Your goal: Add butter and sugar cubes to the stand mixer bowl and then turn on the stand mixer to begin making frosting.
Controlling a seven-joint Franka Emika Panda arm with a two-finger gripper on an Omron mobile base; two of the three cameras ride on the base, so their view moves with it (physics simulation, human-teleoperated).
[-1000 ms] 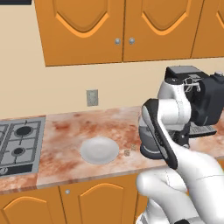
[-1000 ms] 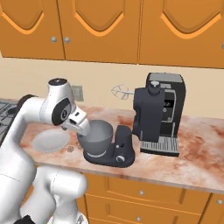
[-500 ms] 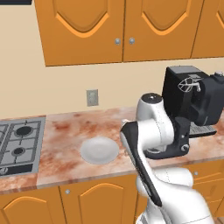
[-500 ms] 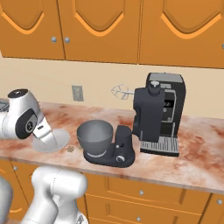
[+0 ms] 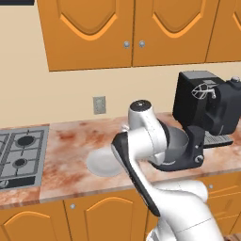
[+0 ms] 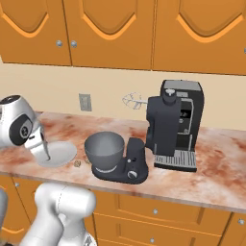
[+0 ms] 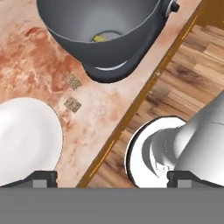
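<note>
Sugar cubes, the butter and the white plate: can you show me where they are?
sugar cubes (image 7: 72,104): hand view, top face of the cube nearer the plate.
butter (image 7: 100,38): hand view, the yellow bit inside the bowl (image 7: 131,41).
plate (image 7: 26,140): hand view, its bare white middle.

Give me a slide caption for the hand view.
Two tiny speckled beige cubes lie on marble counter between round white plate and deep grey metal bowl holding yellow butter.

The yellow butter (image 7: 100,38) lies inside the deep grey stand mixer bowl (image 7: 83,30), which sits on the dark stand mixer (image 6: 132,163) base. Two speckled beige sugar cubes (image 7: 73,93) rest on the table just beside the bowl.
</note>
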